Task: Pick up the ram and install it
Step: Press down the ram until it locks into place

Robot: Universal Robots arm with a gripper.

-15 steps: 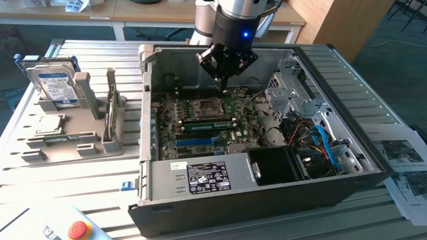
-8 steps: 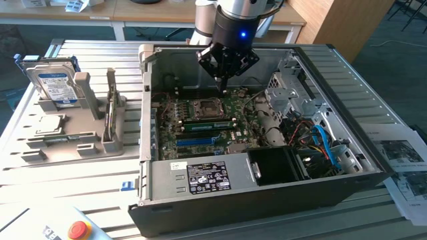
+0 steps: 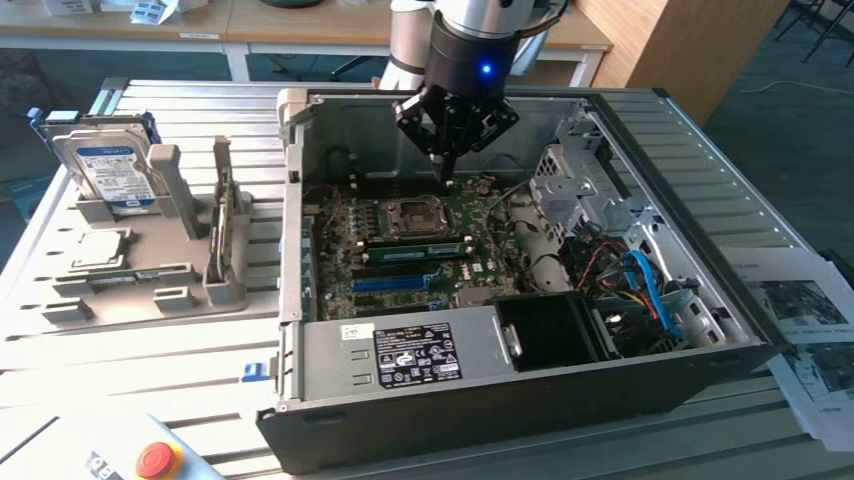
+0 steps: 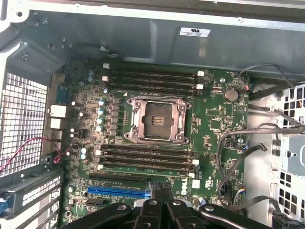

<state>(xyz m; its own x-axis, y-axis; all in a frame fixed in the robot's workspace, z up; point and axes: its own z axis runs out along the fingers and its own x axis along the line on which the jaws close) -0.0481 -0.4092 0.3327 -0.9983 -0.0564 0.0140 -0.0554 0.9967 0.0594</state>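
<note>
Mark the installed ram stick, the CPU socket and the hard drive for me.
ram (image 3: 416,249): exterior view, middle of the green stick's top edge.
CPU socket (image 4: 157,120): wrist view, centre of the open socket.
hard drive (image 3: 112,176): exterior view, on its blue-white label.

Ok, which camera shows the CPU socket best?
The wrist view: the CPU socket sits mid-frame, seen straight down, unobstructed. The exterior view shows it at a slant, near the pincer.

A slatted metal table (image 3: 200,340) fills the foreground. Wooden desks (image 3: 267,25) stand behind on dark teal floor (image 3: 787,90).
</note>
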